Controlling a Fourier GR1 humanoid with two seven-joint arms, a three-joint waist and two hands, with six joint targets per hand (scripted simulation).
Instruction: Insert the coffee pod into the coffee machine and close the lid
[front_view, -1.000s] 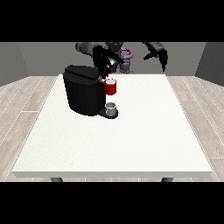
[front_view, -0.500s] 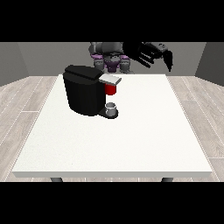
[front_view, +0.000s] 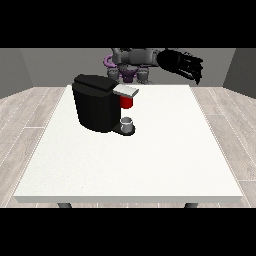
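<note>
White tabletop (front_view: 150, 160): black boxy coffee machine (front_view: 97, 102) far-left, lid looks shut (task apparently near done); black hand (front_view: 182, 64) at right raised, fingers spread, empty.

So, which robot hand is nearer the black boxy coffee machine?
Right, reaching across in front of the left: the hand at the view's right hangs above and right of the machine. The other hand is partly visible behind it.
</note>
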